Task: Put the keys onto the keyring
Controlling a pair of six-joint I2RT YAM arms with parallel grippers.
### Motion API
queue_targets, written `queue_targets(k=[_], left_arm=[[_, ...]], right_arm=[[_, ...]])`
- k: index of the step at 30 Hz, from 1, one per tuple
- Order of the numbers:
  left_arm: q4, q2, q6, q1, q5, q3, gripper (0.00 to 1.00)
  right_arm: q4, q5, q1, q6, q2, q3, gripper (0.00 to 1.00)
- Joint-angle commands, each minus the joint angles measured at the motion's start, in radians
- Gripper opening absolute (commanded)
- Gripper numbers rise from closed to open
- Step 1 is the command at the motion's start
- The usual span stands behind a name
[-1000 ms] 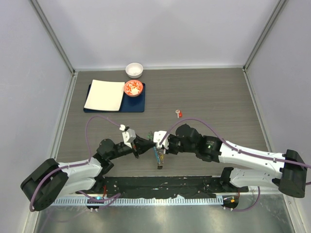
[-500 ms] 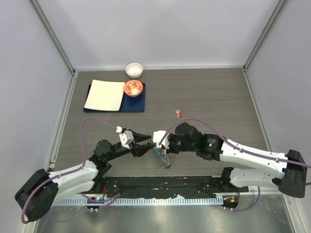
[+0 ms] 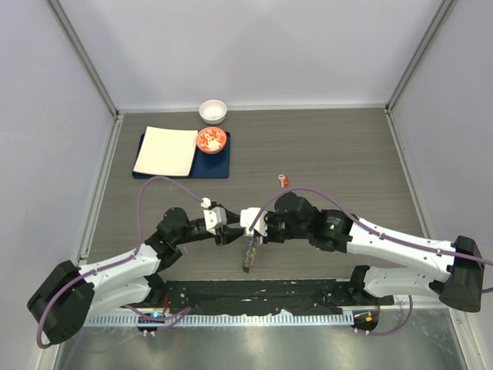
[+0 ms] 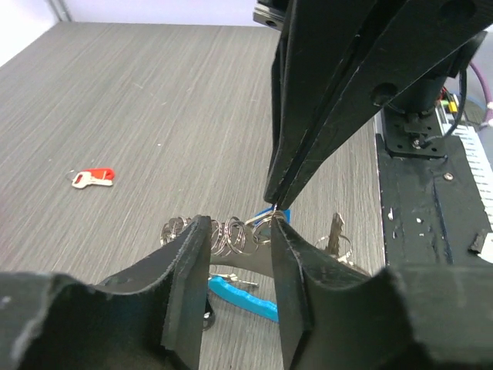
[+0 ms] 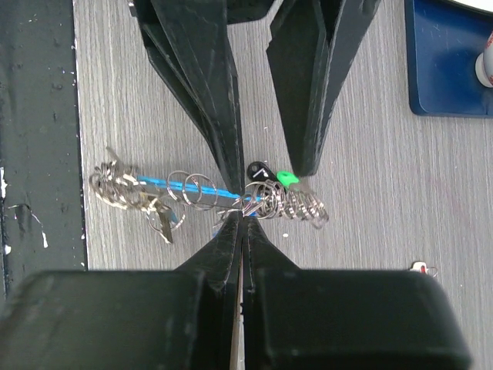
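Observation:
The keyring (image 5: 192, 189) is a chain of thin metal rings with silver keys, a light-blue strip (image 4: 239, 297) and a green tag (image 5: 286, 178). My right gripper (image 5: 243, 220) is shut on one of its rings; in the top view the bunch (image 3: 249, 254) trails toward the near edge. My left gripper (image 4: 239, 225) is open, its fingers either side of the rings. A dark-capped key (image 5: 260, 172) lies against the rings beside the green tag; whether it is threaded on, I cannot tell. The red key (image 3: 283, 180) lies alone on the table, beyond both grippers and a little to the right.
At the back left a blue mat (image 3: 218, 167) carries a white square plate (image 3: 166, 151) and a red-filled bowl (image 3: 211, 139). A white bowl (image 3: 212, 110) stands behind it. A black rail (image 3: 254, 293) runs along the near edge.
My left gripper has opened and now straddles the rings. The hanging bunch swung right, then back left. The right gripper stayed shut on the ring.

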Motion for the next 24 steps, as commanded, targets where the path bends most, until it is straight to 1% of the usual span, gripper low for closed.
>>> queue_targets(k=[1,5,10,14,17,24], left_arm=[[-0.044,0.048,0.092,0.002,0.108,0.064,0.38],[-0.058,0.074,0.109,0.002,0.129,0.075,0.36],[-0.113,0.087,0.14,0.003,0.119,0.081,0.35],[-0.11,0.111,0.146,0.002,0.119,0.087,0.35],[-0.102,0.136,0.146,0.003,0.131,0.101,0.31],[-0.056,0.14,0.151,0.002,0.106,0.104,0.32]], right_arm=[[0.024,0.0,0.004,-0.017,-0.006,0.056,0.01],[0.024,0.009,0.004,-0.016,-0.01,0.052,0.01],[0.026,0.016,0.004,-0.017,-0.012,0.049,0.01],[0.027,0.014,0.004,-0.017,-0.014,0.049,0.01],[0.026,0.013,0.004,-0.017,-0.012,0.046,0.01],[0.032,0.011,0.004,-0.008,-0.017,0.04,0.01]])
